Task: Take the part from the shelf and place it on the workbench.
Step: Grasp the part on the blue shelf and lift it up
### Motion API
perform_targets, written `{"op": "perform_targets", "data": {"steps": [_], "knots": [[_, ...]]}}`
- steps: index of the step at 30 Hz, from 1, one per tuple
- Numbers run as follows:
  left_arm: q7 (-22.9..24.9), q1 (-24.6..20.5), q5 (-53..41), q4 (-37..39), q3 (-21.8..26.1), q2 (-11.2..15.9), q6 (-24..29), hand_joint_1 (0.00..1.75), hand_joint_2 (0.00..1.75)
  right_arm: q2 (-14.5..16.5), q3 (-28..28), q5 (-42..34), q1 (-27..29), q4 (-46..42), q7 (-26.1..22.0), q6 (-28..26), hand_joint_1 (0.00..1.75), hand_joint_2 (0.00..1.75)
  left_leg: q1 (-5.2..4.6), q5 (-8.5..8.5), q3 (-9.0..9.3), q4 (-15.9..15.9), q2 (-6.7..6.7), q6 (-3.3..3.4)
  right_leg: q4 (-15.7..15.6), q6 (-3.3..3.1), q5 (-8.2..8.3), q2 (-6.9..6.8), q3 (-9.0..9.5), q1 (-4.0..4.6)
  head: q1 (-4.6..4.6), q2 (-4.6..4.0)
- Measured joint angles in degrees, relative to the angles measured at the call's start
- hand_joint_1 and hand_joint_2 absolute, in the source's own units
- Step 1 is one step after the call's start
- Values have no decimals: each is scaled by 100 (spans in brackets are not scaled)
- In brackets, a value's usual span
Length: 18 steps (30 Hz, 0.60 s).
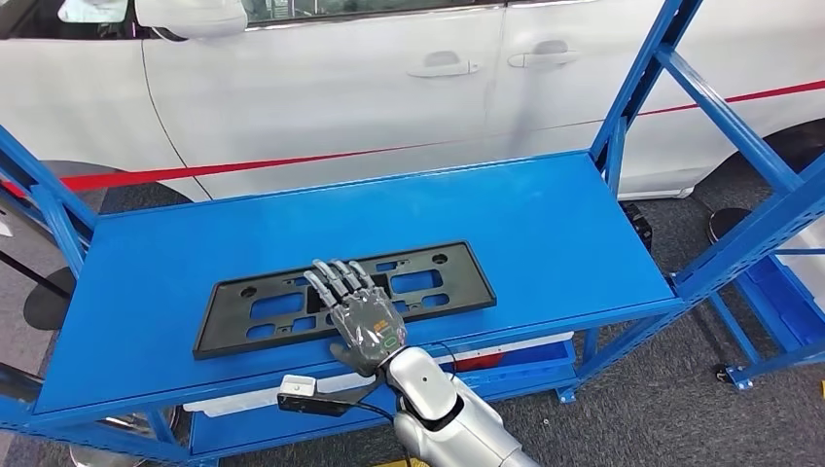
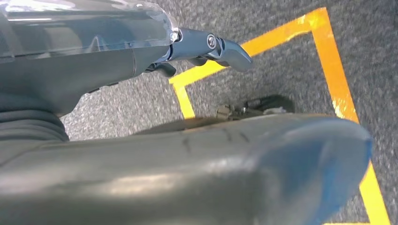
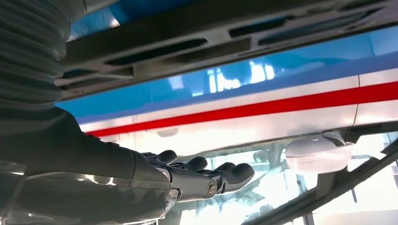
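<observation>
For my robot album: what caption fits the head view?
Right hand stretched flat over the black part on the blue shelf.

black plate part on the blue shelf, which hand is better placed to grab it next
Right. The right hand hovers with fingers extended over the black plate part on the blue shelf. The left hand hangs over the floor.

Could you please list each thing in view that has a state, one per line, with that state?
black part: lying flat on the shelf, not lifted.
right hand: fingers stretched out over the part's middle, nothing gripped.
left hand: hanging over the floor, holding nothing; fingers mostly hidden.
blue shelf: top level carries the part.
white car: doors closed, parked behind the shelf.
</observation>
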Motion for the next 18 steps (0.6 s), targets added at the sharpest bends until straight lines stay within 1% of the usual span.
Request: {"op": "perform_targets", "data": {"steps": [1,3,4,5,6,7,8,9,10,11,12,14,15,16,17,18], "knots": [[0,-2,-2,0,-1,-5,-5,0,0,-1,-6,28,-17,7,18,23,0,175,11,12,6,-16,6,26,277,24,-163,-1,-125,-7,0,0],[3,-5,0,0,-2,-7,-9,0,0,-9,-18,95,-36,38,46,83,0,175,7,13,-1,-16,9,48,1034,60,-509,-2,-491,-25,1,0],[5,-2,2,0,-2,-7,-7,0,0,-16,-24,141,-37,66,67,116,0,175,6,11,0,-15,9,50,1319,75,-588,-2,-636,-37,1,0],[9,2,3,0,-2,-9,-1,0,0,-22,-31,195,-38,96,91,144,0,175,5,9,2,-12,7,51,1412,83,-558,-4,-692,-48,2,0],[13,4,4,0,-2,-13,10,0,0,-28,-36,251,-42,126,120,171,0,175,6,5,7,-7,3,47,1280,84,-423,-6,-641,-59,2,0],[15,5,4,0,-1,-22,24,0,0,-30,-38,315,-55,154,160,197,0,175,6,-3,15,1,-2,38,942,76,-213,-9,-486,-67,2,0],[17,5,4,0,-1,-34,39,0,0,-31,-40,393,-76,186,212,226,0,175,4,-15,18,13,-7,22,524,61,-23,-14,-293,-71,2,0],[17,3,4,0,-1,-45,51,0,0,-28,-40,482,-106,228,286,266,0,175,-6,-31,15,32,-10,-2,165,41,116,-16,-130,-66,2,0],[17,2,2,0,-1,-54,59,0,0,-24,-42,576,-137,281,378,311,0,175,-16,-42,8,46,-12,-30,-73,19,188,-16,-25,-60,1,0],[17,1,-1,0,-1,-56,63,0,0,-19,-44,658,-161,342,471,351,0,175,-24,-51,-1,55,-12,-60,-165,-4,189,-13,9,-48,1,0],[18,1,-3,0,-1,-57,65,0,0,-13,-49,723,-179,403,555,389,0,175,-25,-55,-6,56,-11,-93,-171,-30,188,-6,5,-33,0,0],[20,3,-8,0,-2,-58,66,0,0,4,-57,811,-222,502,674,436,0,175,-11,-81,-5,70,-7,-158,-190,-93,201,-1,8,-38,-1,0],[21,2,-10,0,-2,-61,66,0,0,23,-60,854,-258,542,726,455,0,175,-4,-149,-38,154,-5,-189,-206,-126,210,-2,13,-50,0,0],[22,1,-13,0,-3,-63,66,0,0,46,-60,911,-304,593,799,488,0,175,1,-283,-129,362,-3,-215,-221,-153,219,-5,18,-64,-1,0],[25,0,-21,0,-4,-64,66,0,0,67,-61,980,-348,666,895,534,2,175,8,-460,-277,680,0,-237,-226,-169,221,-9,21,-69,-1,0],[29,0,-29,0,-5,-66,66,0,0,83,-64,1053,-389,754,1002,585,42,175,10,-646,-459,1068,0,-253,-225,-181,219,-13,20,-65,-1,0]]}}
